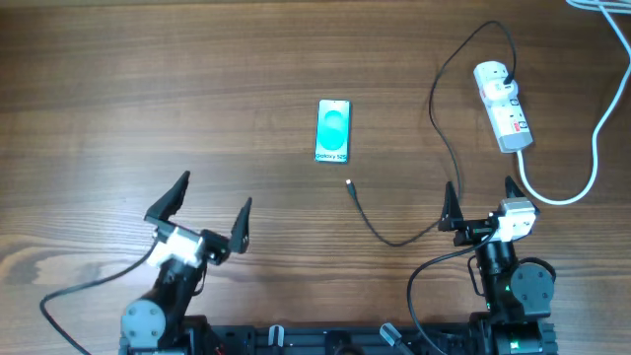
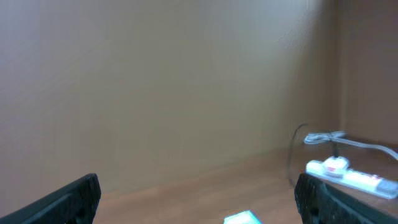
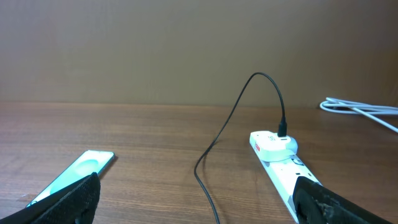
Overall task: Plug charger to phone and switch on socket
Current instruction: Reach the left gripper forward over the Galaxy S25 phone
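Overhead, the phone (image 1: pixel 333 130) lies flat near the middle of the desk (image 1: pixel 148 89), with its teal screen up and its long side running near to far. The socket (image 1: pixel 504 110) lies at the far right, well apart from the phone. Its thick white cord (image 1: pixel 582 192) loops off to the right edge.

The charger (image 1: pixel 394 242) has its white plug (image 1: pixel 493 75) seated in the far end of the socket. Its black cable arcs up and left, runs down past the right pincer (image 1: pixel 479 192), and curves back toward the phone. The connector tip (image 1: pixel 349 183) rests on the desk just near of the phone, not touching it.

The left pincer (image 1: pixel 212 202) is at the near left, spread wide and holding nothing. The right pincer is at the near right, also spread and empty, with the cable passing close by its left finger.

From the right wrist, the phone sits low on the left and the socket on the right, with the cable rising from the plug. The left wrist view is blurred, with the socket at its right edge.
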### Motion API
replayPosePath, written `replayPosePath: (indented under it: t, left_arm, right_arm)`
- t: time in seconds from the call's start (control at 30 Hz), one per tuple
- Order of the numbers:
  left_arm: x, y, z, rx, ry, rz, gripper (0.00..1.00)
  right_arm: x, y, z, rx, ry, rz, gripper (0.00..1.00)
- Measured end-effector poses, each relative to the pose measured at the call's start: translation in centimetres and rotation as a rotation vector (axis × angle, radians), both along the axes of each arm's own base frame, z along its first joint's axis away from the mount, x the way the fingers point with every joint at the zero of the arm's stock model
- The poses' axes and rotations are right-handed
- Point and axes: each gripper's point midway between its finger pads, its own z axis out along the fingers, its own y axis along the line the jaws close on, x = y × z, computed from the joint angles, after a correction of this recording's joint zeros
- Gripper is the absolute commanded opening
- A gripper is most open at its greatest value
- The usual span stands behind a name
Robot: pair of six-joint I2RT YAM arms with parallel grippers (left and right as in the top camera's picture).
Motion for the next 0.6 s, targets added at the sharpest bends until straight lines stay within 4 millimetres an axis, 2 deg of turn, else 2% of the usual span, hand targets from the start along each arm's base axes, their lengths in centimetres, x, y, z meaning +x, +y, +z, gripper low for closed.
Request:
replayPosePath:
  t: [0.1,0.17,0.27,0.3,0.4,0.47,0.57,0.6]
  left_arm:
    - [-1.1,-0.7,1.8,0.018,-0.094,-0.038,1.0]
    - [-1.4,-0.7,2.4,0.019,-0.12,-0.038,1.0]
    - [-2.1,0.1,4.3,0.0,-0.206,0.004,1.0]
    - [-2.7,0.6,5.6,-0.016,-0.267,0.034,1.0]
    - [-2.5,1.8,6.5,-0.068,-0.264,0.092,1.0]
    - [-1.8,2.2,7.1,-0.09,-0.19,0.109,1.0]
    - [0.9,3.2,8.5,-0.11,0.148,0.173,1.0]
    - [1.8,3.6,10.0,-0.11,0.241,0.202,1.0]
  right_arm:
    - [0.0,0.0,0.0,0.0,0.0,0.0,1.0]
    - [0.0,0.0,0.0,0.0,0.0,0.0,1.0]
    - [0.0,0.0,0.0,0.0,0.0,0.0,1.0]
    - [0.0,0.0,0.0,0.0,-0.001,0.0,1.0]
    - [0.0,0.0,0.0,0.0,0.0,0.0,1.0]
    - [0.0,0.0,0.0,0.0,-0.001,0.0,1.0]
    - [0.0,0.0,0.0,0.0,-0.001,0.0,1.0]
    - [0.0,0.0,0.0,0.0,0.0,0.0,1.0]
